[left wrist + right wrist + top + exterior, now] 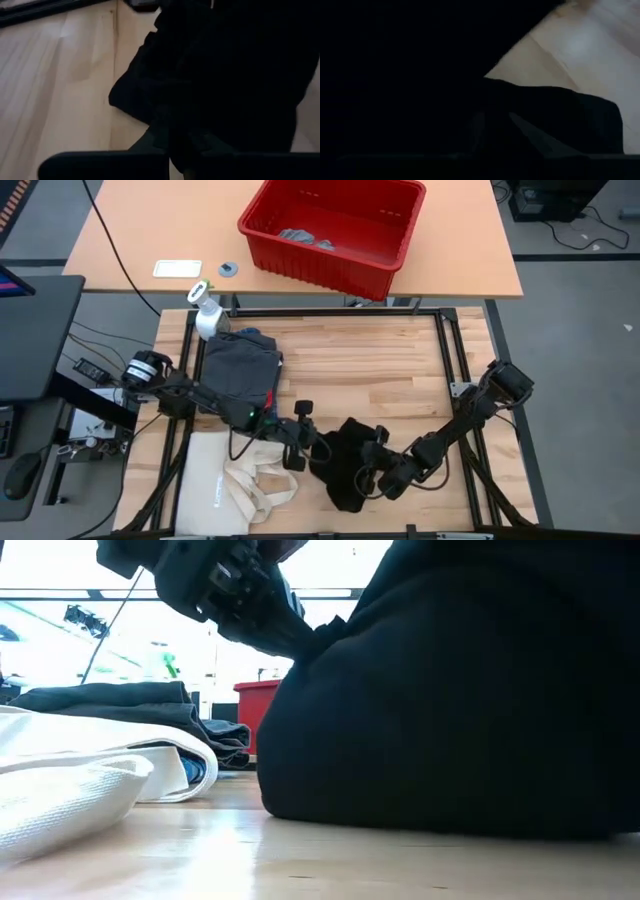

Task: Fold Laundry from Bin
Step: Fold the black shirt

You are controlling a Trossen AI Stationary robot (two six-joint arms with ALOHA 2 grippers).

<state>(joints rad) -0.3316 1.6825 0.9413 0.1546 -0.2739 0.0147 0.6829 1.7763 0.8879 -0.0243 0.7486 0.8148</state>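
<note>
A large black garment (350, 465) lies bunched on the wooden table, between my two grippers. My left gripper (316, 446) is shut on its left side, and my right gripper (382, 472) is at its right side, part open in the cloth. In the low view the black garment (450, 710) rises as a tall heap. A dark grey piece (238, 365) lies folded at the far left. The red bin (335, 225) stands on the far table with light grey pieces (305, 237) in it. My left gripper pinches a bunched fold at the black garment's left edge (182, 142) between its two fingers, coming slanting down from the table's left. The cloth is raised at the fingers (312, 638), and its lower part rests on the table. My right gripper is buried in the black garment's right side (545, 115). The cloth hides the place of contact. It comes slanting down from the table's right.
A cream tote bag (235, 480) lies at the near left, close to my left arm. A spray bottle (205, 312) stands at the far left corner. Bare wood (400, 370) lies beyond the black garment.
</note>
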